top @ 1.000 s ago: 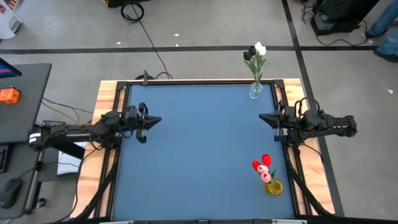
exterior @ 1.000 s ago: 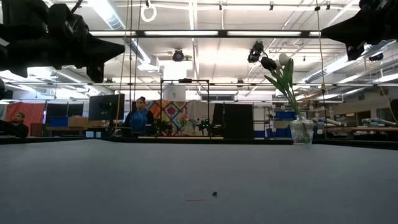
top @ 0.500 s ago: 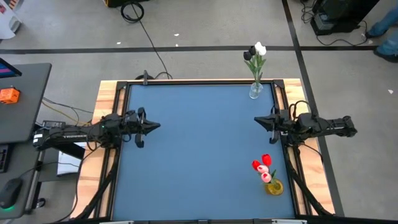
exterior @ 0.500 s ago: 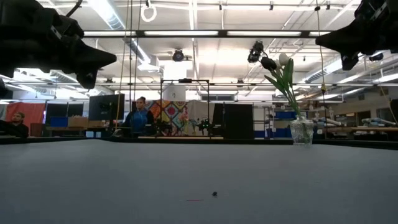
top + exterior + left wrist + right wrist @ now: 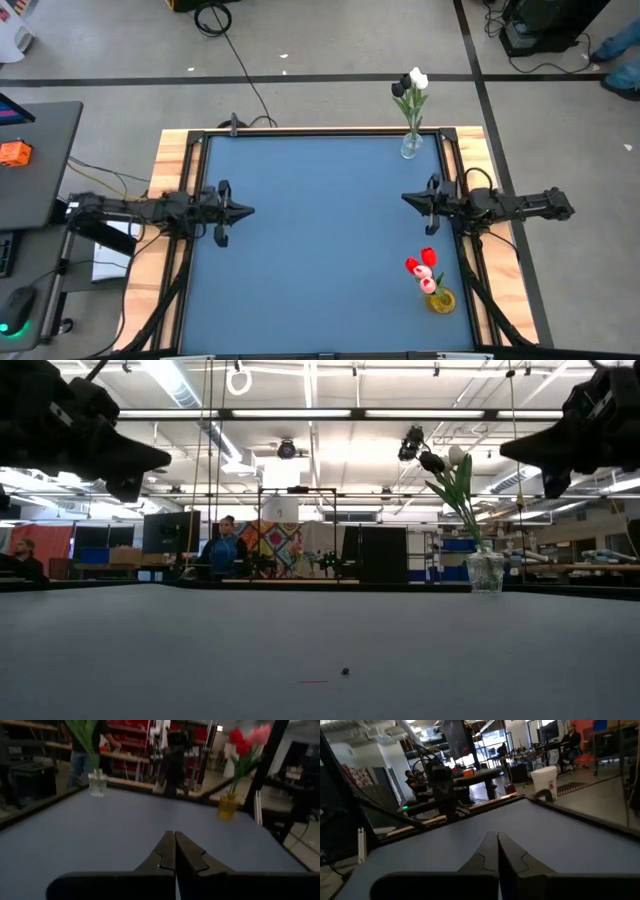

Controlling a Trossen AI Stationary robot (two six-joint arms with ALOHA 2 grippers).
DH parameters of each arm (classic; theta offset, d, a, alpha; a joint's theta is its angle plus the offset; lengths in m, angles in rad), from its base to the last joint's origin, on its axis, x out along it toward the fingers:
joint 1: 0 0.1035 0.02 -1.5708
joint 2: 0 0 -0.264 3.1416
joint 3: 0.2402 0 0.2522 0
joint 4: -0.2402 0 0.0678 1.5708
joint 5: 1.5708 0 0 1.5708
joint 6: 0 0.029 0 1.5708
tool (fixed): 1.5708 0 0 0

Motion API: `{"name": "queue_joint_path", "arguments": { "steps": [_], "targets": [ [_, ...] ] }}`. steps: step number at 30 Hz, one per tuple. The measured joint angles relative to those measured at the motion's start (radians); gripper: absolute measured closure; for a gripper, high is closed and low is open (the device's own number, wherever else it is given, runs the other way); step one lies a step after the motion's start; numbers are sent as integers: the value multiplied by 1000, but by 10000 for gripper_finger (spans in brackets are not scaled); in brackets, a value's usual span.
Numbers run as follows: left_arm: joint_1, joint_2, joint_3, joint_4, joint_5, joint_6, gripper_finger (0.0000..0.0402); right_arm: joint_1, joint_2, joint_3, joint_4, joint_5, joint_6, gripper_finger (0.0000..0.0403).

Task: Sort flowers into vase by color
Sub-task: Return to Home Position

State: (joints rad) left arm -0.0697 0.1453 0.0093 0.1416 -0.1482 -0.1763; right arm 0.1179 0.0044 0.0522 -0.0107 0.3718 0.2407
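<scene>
All of the blue table (image 5: 320,250) between the two sets of jaws lies bare, so any harm from here would fall on work that looks finished. The left gripper (image 5: 248,210) hangs over its own side, jaws clenched on nothing. The right gripper (image 5: 405,199) faces it across the table, jaws likewise pressed together and empty.

The clear glass vase (image 5: 411,147) stands near the right jaws, off to one side. The yellow vase (image 5: 441,299) stands off to the other side and a little behind them, close by that arm. From the left jaws, both vases lie well ahead and apart.

The black and white tulips (image 5: 412,80) rise from the clear vase, the red and pink tulips (image 5: 424,268) from the yellow one. Their stems are long and both vases look light and top-heavy. If the right arm folds back with a wide swing, a link could brush a stem and tip a vase, the yellow one likeliest.
</scene>
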Motion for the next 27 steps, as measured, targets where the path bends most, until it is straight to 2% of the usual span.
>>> {"name": "queue_joint_path", "arguments": {
  "steps": [4,10,18,27],
  "targets": [
    [-57,-4,0,-34,-50,10,401,-1,12,-46,91,-10,18,403],
    [-112,-5,-1,-45,-144,84,401,-2,42,-46,81,1,17,400],
    [-148,-12,-1,4,-145,104,401,-2,63,-46,82,4,29,367],
    [-156,-34,-2,61,-146,148,396,-2,63,-46,88,1,28,366]
  ]
}}
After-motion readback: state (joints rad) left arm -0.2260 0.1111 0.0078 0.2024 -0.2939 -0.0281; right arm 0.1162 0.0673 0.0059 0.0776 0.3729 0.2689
